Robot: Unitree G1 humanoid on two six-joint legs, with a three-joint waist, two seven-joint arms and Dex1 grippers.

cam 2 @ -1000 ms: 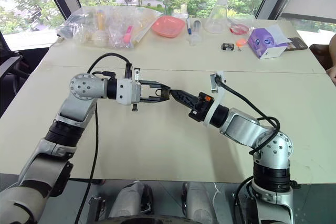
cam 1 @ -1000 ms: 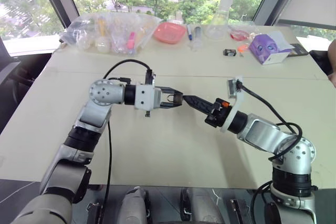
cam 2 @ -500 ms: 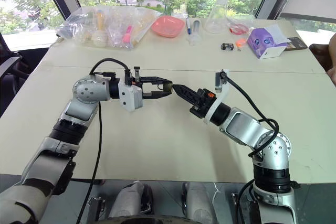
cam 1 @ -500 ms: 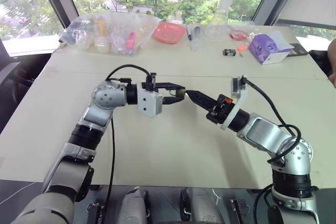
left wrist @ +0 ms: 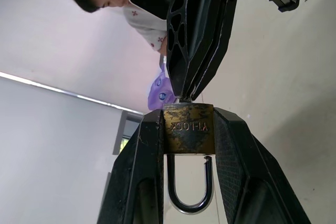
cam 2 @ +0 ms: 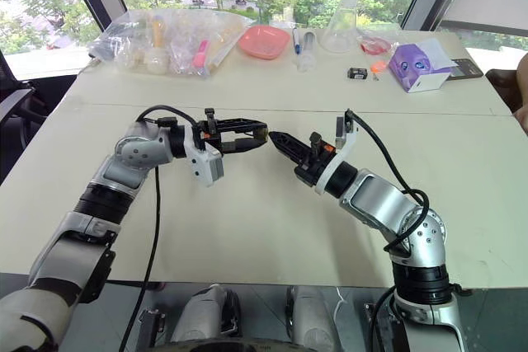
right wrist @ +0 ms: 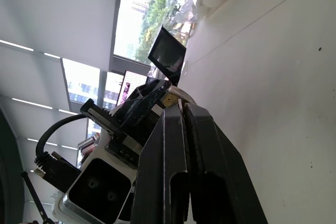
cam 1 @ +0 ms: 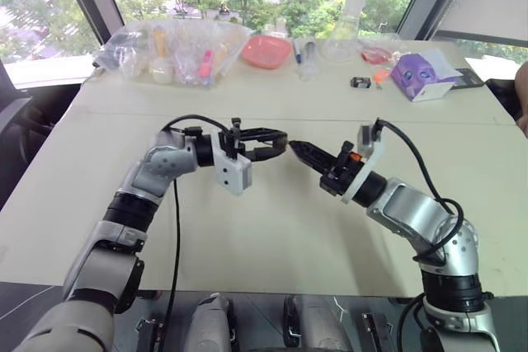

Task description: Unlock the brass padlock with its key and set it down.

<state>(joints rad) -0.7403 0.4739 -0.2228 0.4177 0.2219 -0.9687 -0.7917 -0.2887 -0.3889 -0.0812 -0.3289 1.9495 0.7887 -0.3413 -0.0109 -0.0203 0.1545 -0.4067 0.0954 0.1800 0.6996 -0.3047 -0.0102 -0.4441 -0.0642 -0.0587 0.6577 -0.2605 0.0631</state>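
While clamped, the brass padlock (left wrist: 188,128) shows an open shackle.

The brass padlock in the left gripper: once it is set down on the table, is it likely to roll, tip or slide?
The brass padlock has a flat-sided metal body, so rolling seems unlikely. Its shackle looks sprung free at one end, so it may swing and tip the lock flat. Between the left gripper fingers it looks smooth, so it could skid on the table.

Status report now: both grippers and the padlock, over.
Left gripper shut on brass padlock, shackle sprung open. Right gripper shut, tip at padlock's keyhole end. Key not discernible. Nothing in the way.
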